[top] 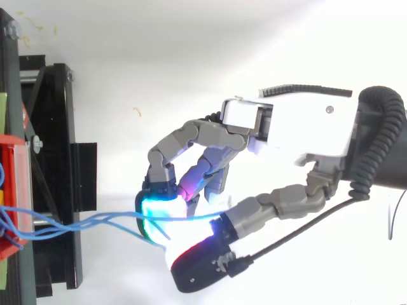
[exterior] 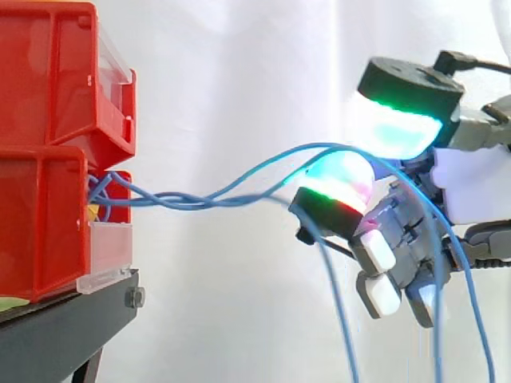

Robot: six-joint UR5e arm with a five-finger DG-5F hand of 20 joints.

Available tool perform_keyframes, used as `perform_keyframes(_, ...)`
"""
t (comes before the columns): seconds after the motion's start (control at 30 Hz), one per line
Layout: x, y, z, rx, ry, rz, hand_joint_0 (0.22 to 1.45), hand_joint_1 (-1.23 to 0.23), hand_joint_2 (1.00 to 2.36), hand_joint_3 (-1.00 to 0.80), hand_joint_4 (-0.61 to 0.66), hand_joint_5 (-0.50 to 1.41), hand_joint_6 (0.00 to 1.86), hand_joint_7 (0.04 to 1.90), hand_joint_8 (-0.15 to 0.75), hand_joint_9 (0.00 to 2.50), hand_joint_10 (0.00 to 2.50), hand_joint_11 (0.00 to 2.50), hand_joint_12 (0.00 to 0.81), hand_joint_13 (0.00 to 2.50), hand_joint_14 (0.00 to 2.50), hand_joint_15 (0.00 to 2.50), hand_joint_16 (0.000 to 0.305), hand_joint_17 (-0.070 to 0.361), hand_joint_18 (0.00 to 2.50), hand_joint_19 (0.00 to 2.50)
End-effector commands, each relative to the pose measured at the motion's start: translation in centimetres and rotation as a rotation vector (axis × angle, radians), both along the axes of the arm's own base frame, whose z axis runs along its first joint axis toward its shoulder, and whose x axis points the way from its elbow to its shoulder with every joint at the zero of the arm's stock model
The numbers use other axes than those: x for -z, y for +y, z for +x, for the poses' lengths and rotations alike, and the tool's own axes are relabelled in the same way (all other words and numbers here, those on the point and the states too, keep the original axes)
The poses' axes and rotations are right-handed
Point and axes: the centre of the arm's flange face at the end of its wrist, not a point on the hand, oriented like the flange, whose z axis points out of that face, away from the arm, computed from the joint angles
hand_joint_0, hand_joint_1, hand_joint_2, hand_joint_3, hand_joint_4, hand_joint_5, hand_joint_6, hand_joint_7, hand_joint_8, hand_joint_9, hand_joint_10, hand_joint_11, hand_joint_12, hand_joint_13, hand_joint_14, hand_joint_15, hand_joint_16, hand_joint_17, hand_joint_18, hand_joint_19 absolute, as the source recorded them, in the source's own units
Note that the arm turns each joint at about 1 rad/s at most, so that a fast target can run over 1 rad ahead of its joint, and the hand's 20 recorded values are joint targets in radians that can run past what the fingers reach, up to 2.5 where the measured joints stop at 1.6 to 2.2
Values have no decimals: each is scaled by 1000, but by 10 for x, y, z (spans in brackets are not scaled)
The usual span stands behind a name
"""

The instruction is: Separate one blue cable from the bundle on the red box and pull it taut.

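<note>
Two red bins (exterior: 48, 223) are stacked on a black stand (exterior: 64, 327) at the left. A bundle of thin blue cables (exterior: 184, 199) comes out of the lower bin's front and runs right toward my hand (exterior: 415, 231). One blue cable (exterior: 263, 163) rises away from the rest, passes between a cyan-glowing fingertip (exterior: 395, 128) and the red-green thumb pad (exterior: 335, 191), then drapes down over the hand. In the top view the hand (top: 299, 127) is curled, and that cable (top: 197, 217) is pinched between the pads. The other strands sag and hang down below the thumb.
The red bin's edge (top: 13, 190) and the black stand (top: 57, 159) lie along the left of the top view. A white curtain backs the scene. Loose blue strands (exterior: 343, 319) hang in the open space under the hand.
</note>
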Motion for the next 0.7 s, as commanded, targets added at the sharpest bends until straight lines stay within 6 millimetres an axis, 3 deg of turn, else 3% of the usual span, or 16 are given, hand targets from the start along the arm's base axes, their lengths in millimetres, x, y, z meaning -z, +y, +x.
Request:
perform_keyframes(0.0,0,0,0,1,1,0,510,-611,1000,-500,157,-145,872,1051,376,906,12,581,393,955,14,488,48,108,1028,528)
perform_keyframes(0.23,0,0,0,-1,1,0,574,-629,1011,-324,136,-148,861,1082,368,902,11,588,383,945,13,501,45,102,998,560)
perform_keyframes(0.3,0,0,0,-1,1,0,581,-760,1014,-262,142,-166,870,1063,363,864,15,594,390,936,13,494,46,103,998,549)
perform_keyframes(0.47,0,0,0,-1,1,0,680,-932,1007,-415,130,-177,890,1050,344,839,14,603,378,918,16,494,43,97,988,514)
perform_keyframes(0.57,0,0,0,-1,1,0,683,-936,1000,-500,147,-162,893,1067,343,863,12,616,375,927,15,488,43,96,988,513)
perform_keyframes(0.67,0,0,0,-1,1,0,600,-859,1000,-500,162,-135,881,1135,357,915,12,617,373,942,14,486,42,95,990,528)
